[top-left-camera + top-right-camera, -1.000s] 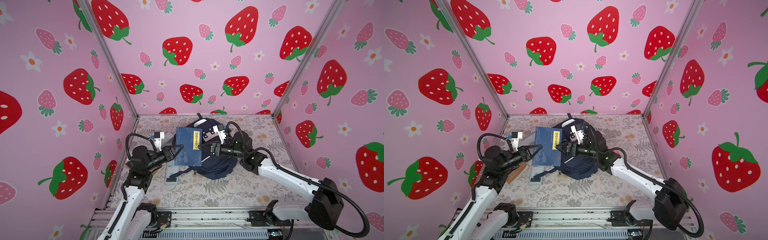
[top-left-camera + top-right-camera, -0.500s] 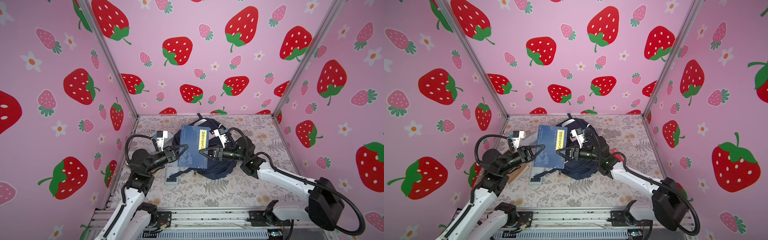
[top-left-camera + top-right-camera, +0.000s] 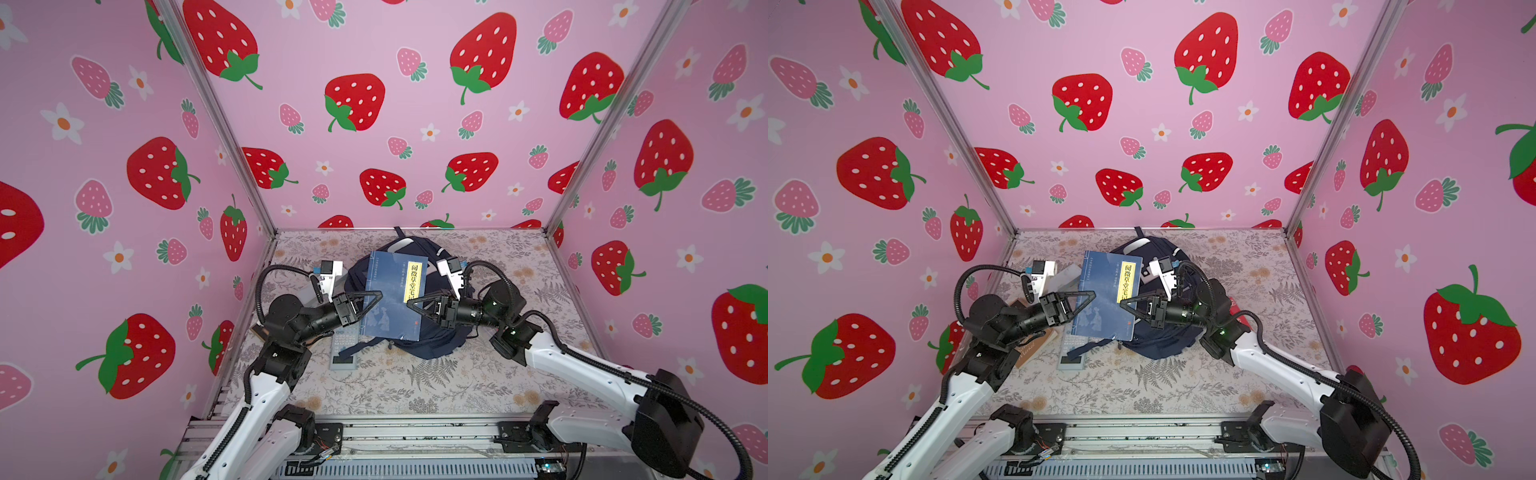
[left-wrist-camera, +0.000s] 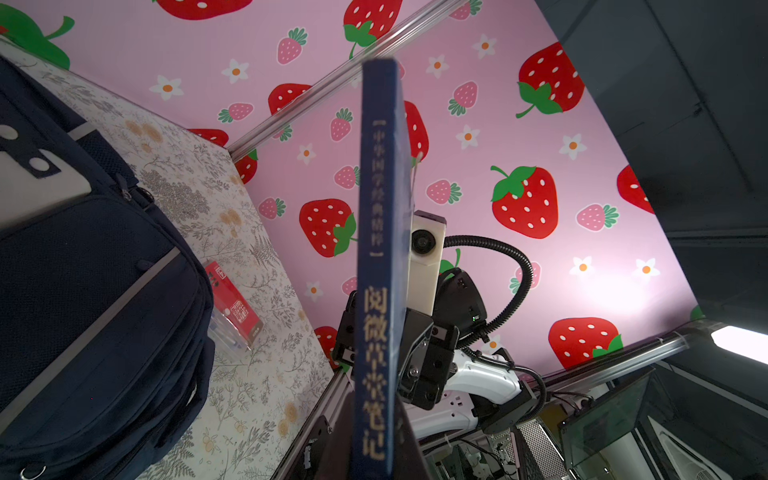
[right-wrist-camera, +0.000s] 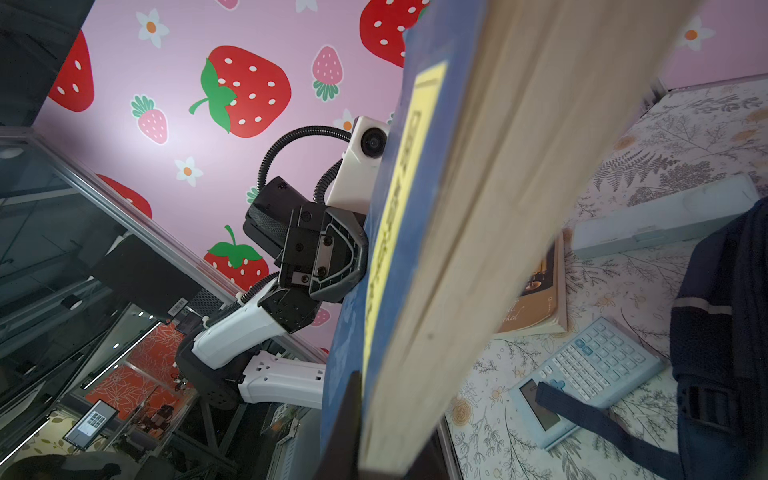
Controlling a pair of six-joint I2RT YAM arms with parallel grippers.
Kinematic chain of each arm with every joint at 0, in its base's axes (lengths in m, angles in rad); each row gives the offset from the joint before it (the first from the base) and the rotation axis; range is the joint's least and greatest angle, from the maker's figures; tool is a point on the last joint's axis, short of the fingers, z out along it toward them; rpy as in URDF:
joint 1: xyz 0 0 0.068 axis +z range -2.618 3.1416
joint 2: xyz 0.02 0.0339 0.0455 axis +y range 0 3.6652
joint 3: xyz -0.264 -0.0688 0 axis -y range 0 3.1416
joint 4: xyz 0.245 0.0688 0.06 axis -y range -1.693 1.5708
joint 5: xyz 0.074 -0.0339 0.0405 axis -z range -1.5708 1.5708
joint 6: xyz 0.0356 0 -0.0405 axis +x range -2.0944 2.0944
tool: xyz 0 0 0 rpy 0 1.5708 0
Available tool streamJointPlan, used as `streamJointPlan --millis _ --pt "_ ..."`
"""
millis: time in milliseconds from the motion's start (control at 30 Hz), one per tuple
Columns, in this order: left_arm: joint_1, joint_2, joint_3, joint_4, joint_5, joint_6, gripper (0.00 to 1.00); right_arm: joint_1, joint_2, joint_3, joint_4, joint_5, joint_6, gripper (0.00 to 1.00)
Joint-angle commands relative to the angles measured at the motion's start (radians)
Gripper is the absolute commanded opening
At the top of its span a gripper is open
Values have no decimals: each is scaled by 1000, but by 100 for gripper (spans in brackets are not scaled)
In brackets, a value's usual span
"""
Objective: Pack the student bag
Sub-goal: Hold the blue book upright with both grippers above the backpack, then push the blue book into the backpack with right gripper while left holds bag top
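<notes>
The student bag (image 3: 432, 345) (image 3: 1154, 347), navy with silver stripes, lies at the middle of the floral table; it also shows in the left wrist view (image 4: 83, 291). A blue book (image 3: 395, 299) (image 3: 1106, 299) with a yellow title label hangs above the bag, held between both grippers. My left gripper (image 3: 376, 297) (image 4: 376, 457) is shut on the book's spine edge (image 4: 376, 249). My right gripper (image 3: 411, 302) (image 5: 386, 449) is shut on the opposite, page edge (image 5: 478, 249) next to the yellow label. The bag's opening is hidden under the book.
A pale blue calculator (image 3: 345, 345) (image 5: 590, 370) lies left of the bag under a strap. A brown book (image 3: 1034, 349) and a pale pencil case (image 3: 1069, 276) lie further left. A red box (image 4: 235, 307) sits right of the bag. Pink walls enclose three sides.
The book has shifted right, over the bag, and turned slightly clockwise. My right gripper has closed from open onto its page edge. The left gripper stays on the spine.
</notes>
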Motion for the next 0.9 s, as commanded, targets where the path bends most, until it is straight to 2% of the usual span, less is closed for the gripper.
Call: streamJointPlan --millis 0,67,100,167,267,367,400,467,567,700,767,867 --pt "2 17 113 -281 -70 207 51 -19 -72 30 -138 119 -65 0" --pt "-15 44 177 -473 -180 332 71 -33 -102 73 -314 229 -117 0" --pt "-27 59 207 -545 -234 377 75 -34 -115 96 -408 295 -146 0" --pt "-74 111 283 -685 -352 483 78 -39 -136 158 -638 496 -185 0" --pt "-153 219 379 -795 -452 574 80 -66 -145 233 -933 760 -176 0" --pt "-264 370 469 -864 -555 648 81 -102 -180 234 -1121 955 -137 0" --pt "-305 429 506 -895 -599 676 81 -124 -197 228 -1164 984 -116 0" --pt "-401 578 614 -984 -702 752 87 -184 -239 202 -1217 989 -94 0" --pt "-517 795 792 -1107 -912 835 88 -261 -312 147 -1232 949 -89 0" --pt "-603 1002 964 -1180 -1102 913 89 -343 -356 106 -1242 873 -97 0" --pt "-622 1082 1029 -1190 -1150 949 86 -365 -380 91 -1247 864 -105 0" --pt "-628 1165 1089 -1199 -1135 972 78 -393 -395 87 -1264 839 -114 0"
